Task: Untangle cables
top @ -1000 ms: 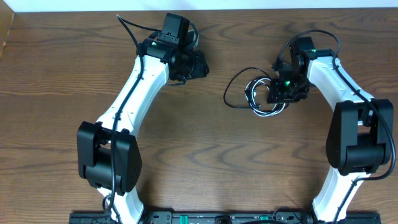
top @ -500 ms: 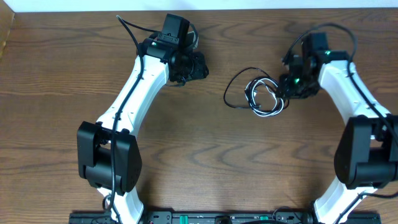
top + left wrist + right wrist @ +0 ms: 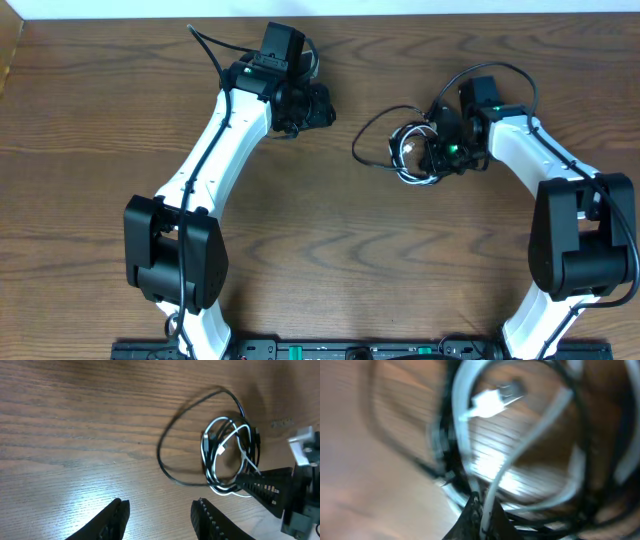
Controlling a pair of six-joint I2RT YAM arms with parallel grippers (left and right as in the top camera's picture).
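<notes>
The black cable [image 3: 358, 150] and the white cable [image 3: 408, 172] lie coiled together on the table right of centre, with the black one looping out to the left. My right gripper [image 3: 437, 152] sits on the bundle's right side. In the blurred right wrist view its fingers [image 3: 485, 517] are shut on a strand of the white cable [image 3: 540, 435], with a white plug [image 3: 492, 402] above. My left gripper [image 3: 318, 106] is open and empty, apart to the left. In the left wrist view the coil [image 3: 227, 455] and black loop [image 3: 165, 460] lie beyond its jaws, up and to the right.
The wooden table [image 3: 330, 260] spreads around the bundle. The right arm's finger [image 3: 267, 490] reaches into the left wrist view at lower right. Thick black wires run along both arms. A white wall edge lies at the back.
My right gripper swung out to the right, then came back left onto the bundle. The coil and black loop shifted slightly left. The left arm has not moved.
</notes>
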